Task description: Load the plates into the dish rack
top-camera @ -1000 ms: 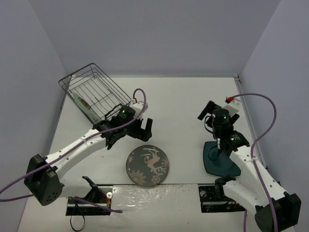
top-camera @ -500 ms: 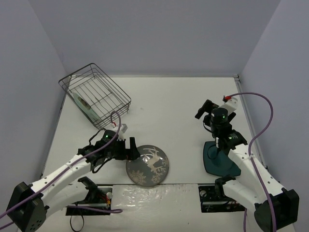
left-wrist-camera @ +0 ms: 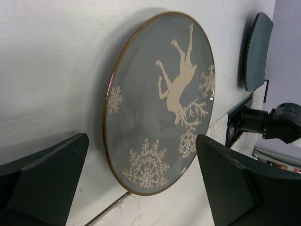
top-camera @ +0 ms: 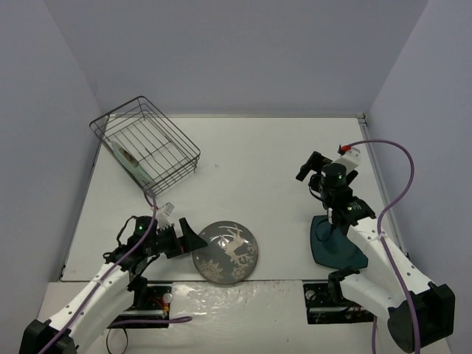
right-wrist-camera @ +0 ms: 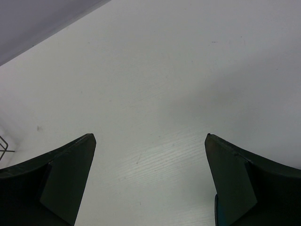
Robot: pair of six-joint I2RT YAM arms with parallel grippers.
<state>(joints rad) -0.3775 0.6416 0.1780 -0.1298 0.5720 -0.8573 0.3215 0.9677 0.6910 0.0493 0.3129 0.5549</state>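
Note:
The grey deer plate [top-camera: 226,251] lies flat near the table's front edge and fills the left wrist view [left-wrist-camera: 160,99]. My left gripper [top-camera: 189,240] is open and empty, low at the plate's left rim, with the rim between its fingers [left-wrist-camera: 141,141]. The dark teal plate [top-camera: 335,247] lies flat at the right, partly under my right arm, and also shows far off in the left wrist view [left-wrist-camera: 256,52]. My right gripper [top-camera: 310,167] is open and empty over bare table [right-wrist-camera: 150,136]. The mint-green plate [top-camera: 130,158] stands in the dish rack [top-camera: 144,141] at the back left.
Purple walls close in the table [top-camera: 258,162] on three sides. The arm bases and cables [top-camera: 243,302] run along the near edge. The right arm's base [left-wrist-camera: 270,123] shows past the deer plate in the left wrist view.
My left arm has pulled back from beside the dish rack toward the near edge and dropped to the deer plate's left rim. My right gripper has shifted slightly back and left.

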